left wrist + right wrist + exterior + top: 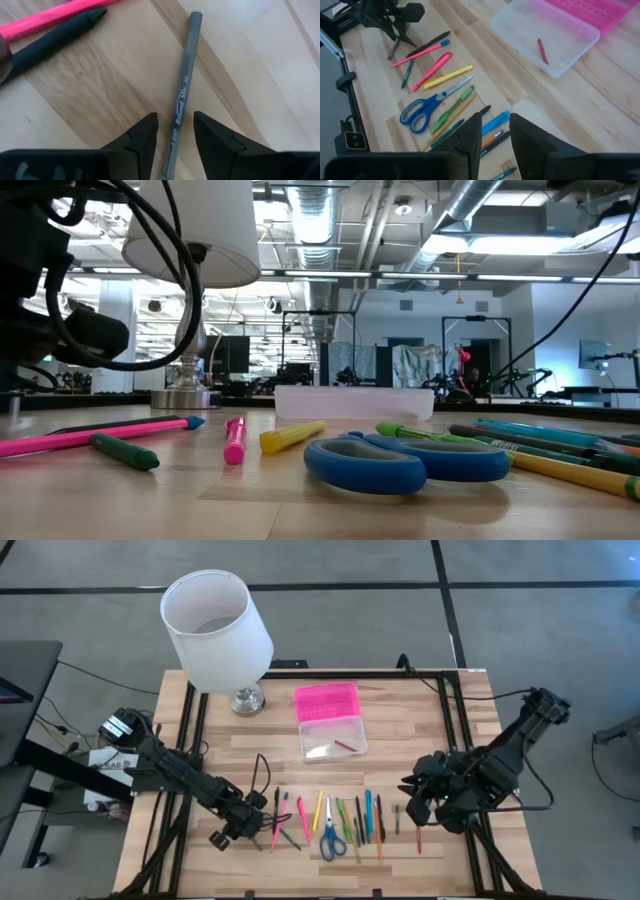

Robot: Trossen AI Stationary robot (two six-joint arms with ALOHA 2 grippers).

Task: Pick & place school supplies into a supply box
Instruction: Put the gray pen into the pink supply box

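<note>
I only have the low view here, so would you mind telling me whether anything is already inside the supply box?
Observer: Yes, one small red item lies in the clear base of the supply box.
Operator: Thanks. Where is the left gripper?
Observer: The left gripper is low over a grey pen, fingers open on either side of it.
Operator: And the right gripper?
Observer: The right gripper hovers open above the pens beside the scissors, holding nothing.

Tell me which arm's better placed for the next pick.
Left, probably. The left gripper is open, straddling the grey pen on the table. The right gripper hovers open above the row, lined up on nothing.
</note>
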